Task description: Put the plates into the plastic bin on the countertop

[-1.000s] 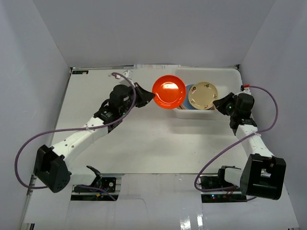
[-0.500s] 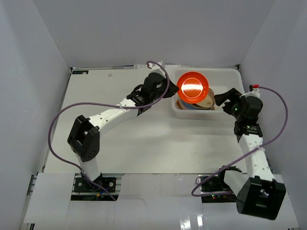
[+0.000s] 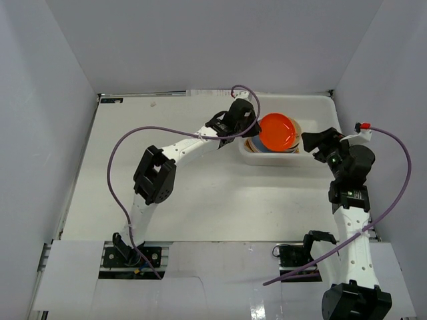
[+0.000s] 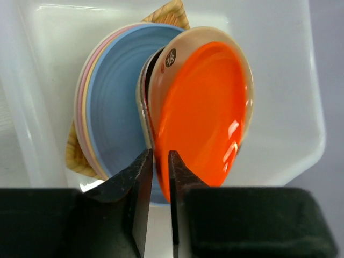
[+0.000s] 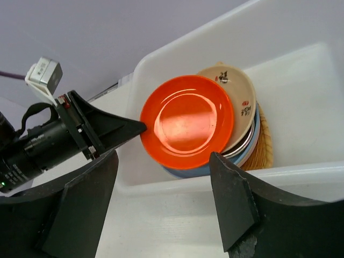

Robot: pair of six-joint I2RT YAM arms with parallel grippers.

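The orange-red plate [image 3: 278,132] [image 5: 187,121] lies slightly tilted on top of the stack of plates in the plastic bin [image 3: 273,159] [image 5: 215,180]. Under it are a cream plate [image 5: 239,91], a blue plate [image 4: 118,97] and a woven orange-tan one [image 5: 263,150]. My left gripper [image 3: 253,133] [image 4: 160,166] is at the plate's left edge, open only a little, with the orange rim [image 4: 204,107] in the narrow gap between its fingers. My right gripper [image 3: 311,141] [image 5: 162,161] is wide open over the bin's front right part, holding nothing.
The bin stands at the back right of the white countertop [image 3: 200,193], close to the rear wall. White walls close in the left, back and right sides. The left arm's purple cable [image 3: 133,143] loops over the middle left of the counter.
My left arm swung right and set the orange-red plate down on the stack in the bin, then its fingers parted slightly. My right gripper opened and drew back over the bin's front right part.
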